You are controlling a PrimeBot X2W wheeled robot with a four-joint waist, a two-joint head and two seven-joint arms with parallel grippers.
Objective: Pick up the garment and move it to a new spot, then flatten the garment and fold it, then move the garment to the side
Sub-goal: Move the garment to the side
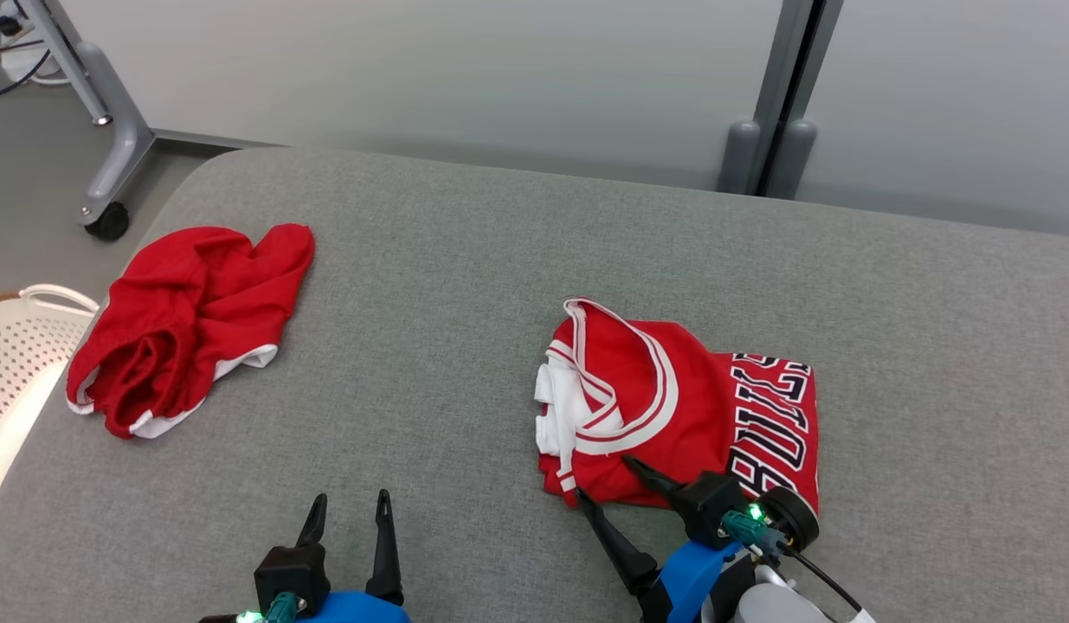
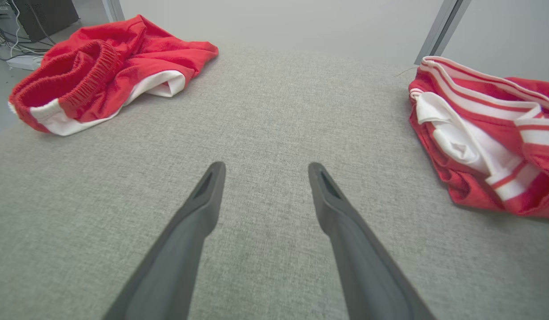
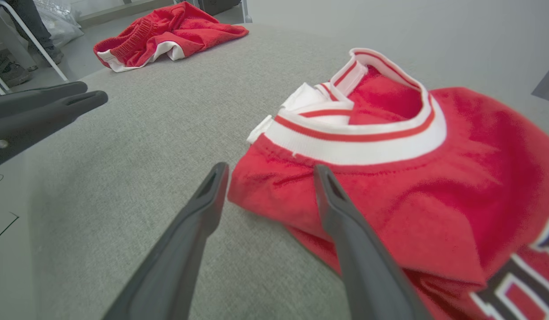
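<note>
The garment, a red jersey (image 1: 681, 407) with white-and-red trim and black lettering, lies folded on the grey padded table (image 1: 499, 260), right of centre. My right gripper (image 1: 603, 478) is open at its near left corner. In the right wrist view one finger (image 3: 345, 213) reaches over the jersey's (image 3: 390, 178) red edge, while the other finger (image 3: 203, 204) is over bare table. My left gripper (image 1: 350, 499) is open over bare table at the near edge, its fingers (image 2: 203, 200) empty. The jersey (image 2: 487, 133) also shows to its right.
Crumpled red shorts (image 1: 183, 324) with white trim lie at the table's left, also seen as shorts (image 2: 110, 58) and shorts (image 3: 167, 31). A white perforated basket (image 1: 15, 346) stands off the left edge. A wheeled grey frame leg (image 1: 110, 173) and grey posts (image 1: 772, 156) stand behind.
</note>
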